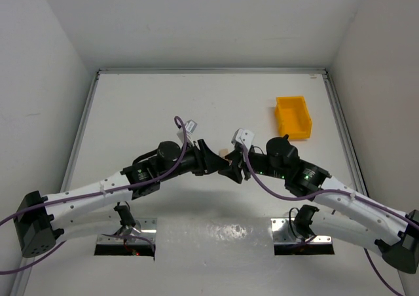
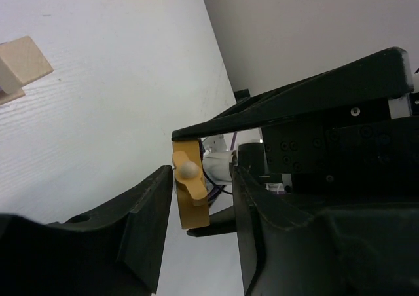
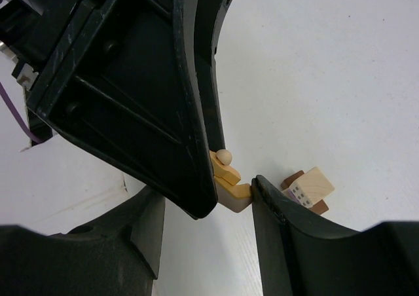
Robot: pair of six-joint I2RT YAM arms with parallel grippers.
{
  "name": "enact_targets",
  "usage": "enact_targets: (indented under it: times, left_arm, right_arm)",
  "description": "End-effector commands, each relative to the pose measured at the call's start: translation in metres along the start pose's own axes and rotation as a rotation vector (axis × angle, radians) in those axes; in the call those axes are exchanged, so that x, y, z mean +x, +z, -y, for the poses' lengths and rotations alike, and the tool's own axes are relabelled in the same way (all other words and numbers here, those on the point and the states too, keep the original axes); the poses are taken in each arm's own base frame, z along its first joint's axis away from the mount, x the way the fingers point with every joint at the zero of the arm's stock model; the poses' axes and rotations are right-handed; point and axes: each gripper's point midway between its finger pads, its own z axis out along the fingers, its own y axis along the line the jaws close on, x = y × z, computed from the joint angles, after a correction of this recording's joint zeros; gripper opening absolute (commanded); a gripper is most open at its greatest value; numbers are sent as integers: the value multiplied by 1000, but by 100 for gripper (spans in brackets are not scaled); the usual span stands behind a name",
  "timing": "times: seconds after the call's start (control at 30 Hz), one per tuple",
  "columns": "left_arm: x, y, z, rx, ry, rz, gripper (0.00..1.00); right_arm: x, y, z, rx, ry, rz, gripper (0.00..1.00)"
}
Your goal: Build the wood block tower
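Observation:
A yellow-tan wooden piece [image 2: 191, 207] with a small round peg hangs between the two grippers at the table's middle [image 1: 224, 153]. My right gripper [image 3: 209, 188] is shut on it end to end. Its right fingertip [image 3: 262, 194] touches the piece [image 3: 230, 178], and in the left wrist view its fingers [image 2: 294, 106] sit above and below the piece. My left gripper [image 2: 201, 171] is open around the piece, with its left finger against it and a gap on the other side. A light tan block [image 3: 314, 186] lies on darker brown blocks [image 3: 292, 178] on the table just beyond.
A yellow plastic bin [image 1: 293, 117] stands at the back right. A light wooden block [image 2: 23, 63] lies on the white table in the left wrist view. The left gripper's finger [image 3: 144, 99] fills much of the right wrist view. Raised rails edge the table.

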Motion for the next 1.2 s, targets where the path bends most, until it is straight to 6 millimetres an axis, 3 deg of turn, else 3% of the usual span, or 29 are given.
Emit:
enact_targets:
  times: [0.0,0.23,0.33,0.37,0.53,0.67,0.73,0.8,0.97,1.1,1.17]
  left_arm:
    - [3,2,14,64,-13,0,39]
    - [7,3,17,74,-16,-6,21]
    - [6,3,15,66,-13,-1,2]
    - [6,2,14,59,-10,1,0]
    - [4,1,7,29,28,11,0]
    - [2,-2,-1,-5,90,18,0]
    - [3,-4,-7,-34,163,2,0]
    - [-1,-7,-28,-137,251,3,0]
    - [-6,-16,-40,-183,407,-3,0]
    - [-10,-31,-29,-116,508,11,0]
    - [-11,-38,-20,-71,550,13,0]
  right_arm:
    - [-21,2,-4,-15,0,82,39]
    - [-15,3,-3,-8,16,70,39]
    - [-13,3,-3,-4,25,67,39]
    - [-12,3,-3,-3,27,67,40]
    - [-15,-1,-4,-1,28,80,49]
    - [-15,-7,-4,6,28,73,63]
    - [-13,-10,-5,6,30,68,64]
    - [-16,-15,-9,-13,26,79,67]
    - [-16,-21,-19,-61,30,76,69]
    - [-12,-15,-16,-58,66,67,57]
    - [-15,-12,-18,-77,81,63,35]
